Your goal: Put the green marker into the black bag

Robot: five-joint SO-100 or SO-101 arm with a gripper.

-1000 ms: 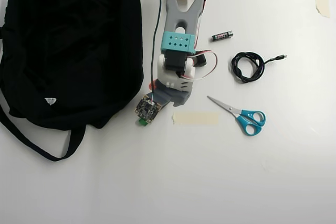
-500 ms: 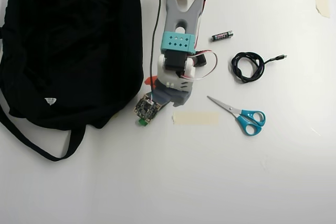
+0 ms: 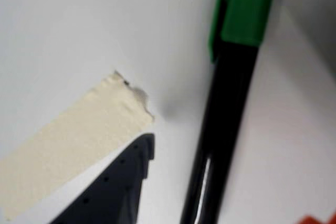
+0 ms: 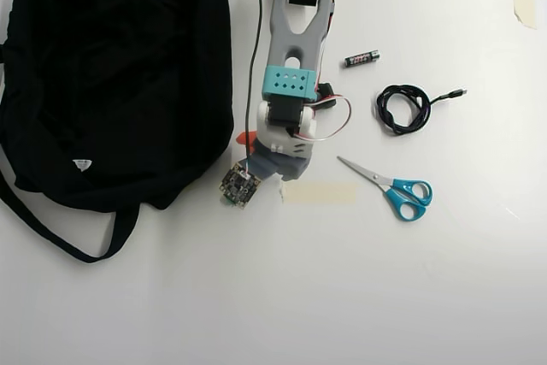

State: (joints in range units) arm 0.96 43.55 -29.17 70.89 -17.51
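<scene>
A: Start on the left of the overhead view. What's there?

B: One black bag [image 4: 111, 74], large, soft fabric, rumpled, with a small white logo and a long strap looping off its lower edge. It lies flat on the white table [image 4: 342, 297].

A: Next to it?

B: The arm [image 4: 295, 66], one only: grey plastic links, a teal perforated block, a white motor housing, red and white wires. Its lower end sits just right of the bag's corner, with a small bare circuit-board camera beside it.

A: And the end effector?

B: In the overhead view it is hidden under the arm's own body. In the wrist view one dark, pointed finger [image 3: 118, 187] with small holes rises from the bottom edge, and a scrap of orange shows at the bottom right corner. The gripper stands mostly open, and it grips nothing.

A: The green marker?

B: In the wrist view the green marker [image 3: 228, 119] has a glossy black barrel and a matte bright green cap at the top, just right of that finger, over the table. Left of it lies a torn strip of cream masking tape [image 3: 68, 156].

A: Further right overhead?

B: One cream tape strip [image 4: 319, 193], one small black battery [image 4: 361, 58], one coiled black cable [image 4: 404, 108], one pair of scissors [image 4: 389, 187] with steel blades and blue handles, and another tape scrap [image 4: 524, 2] at the top right edge.
</scene>
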